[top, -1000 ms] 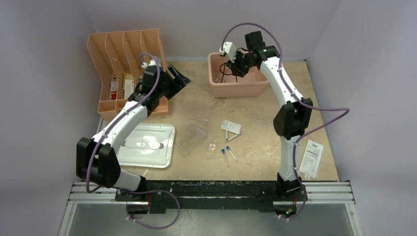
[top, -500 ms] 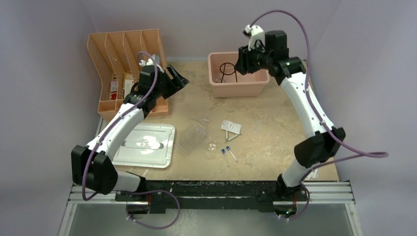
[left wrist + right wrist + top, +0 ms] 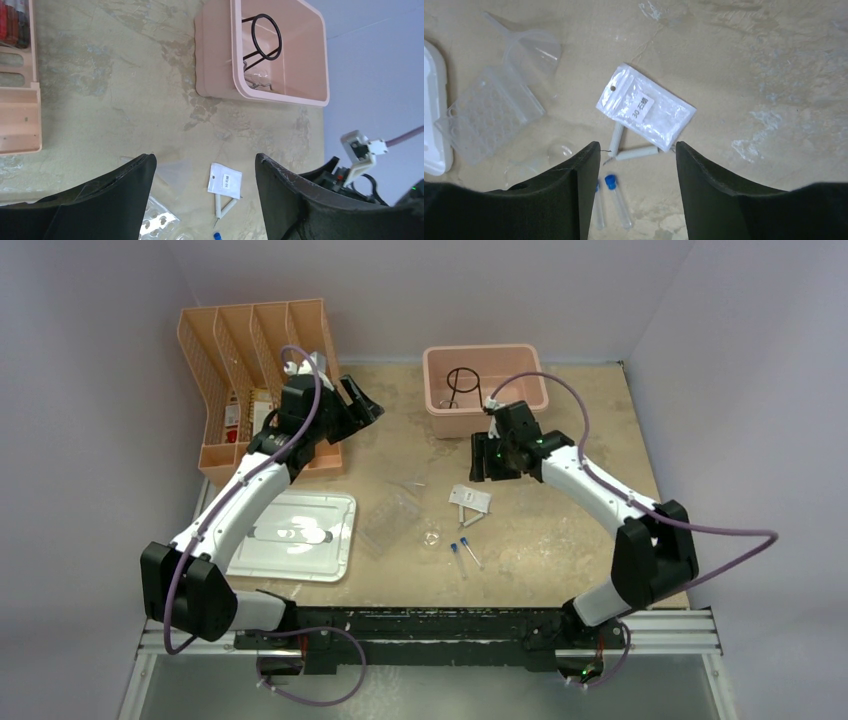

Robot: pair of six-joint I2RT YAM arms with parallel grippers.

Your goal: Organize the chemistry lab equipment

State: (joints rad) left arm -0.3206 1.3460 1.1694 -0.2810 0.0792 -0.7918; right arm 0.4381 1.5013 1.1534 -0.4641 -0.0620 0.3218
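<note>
The black wire ring tripod [image 3: 460,381] stands in the pink bin [image 3: 500,421], also seen in the left wrist view [image 3: 264,38]. My right gripper [image 3: 481,462] [image 3: 638,146] is open and empty, hovering over a small clear bag [image 3: 646,107], two white sticks [image 3: 639,152] and two blue-capped vials [image 3: 616,200]. A clear well tray [image 3: 489,115], a clear funnel [image 3: 534,45] and a tiny glass dish [image 3: 561,150] lie to their left. My left gripper [image 3: 360,400] [image 3: 205,159] is open and empty, held high beside the orange organizer.
An orange file organizer [image 3: 255,380] stands at the back left. A flat white lid [image 3: 295,533] lies at the front left. The pink bin stands at the back centre. Grey walls close in on three sides.
My right gripper has left the pink bin, where the tripod stays, and swung down and forward over the small bag. My left arm has barely moved.
</note>
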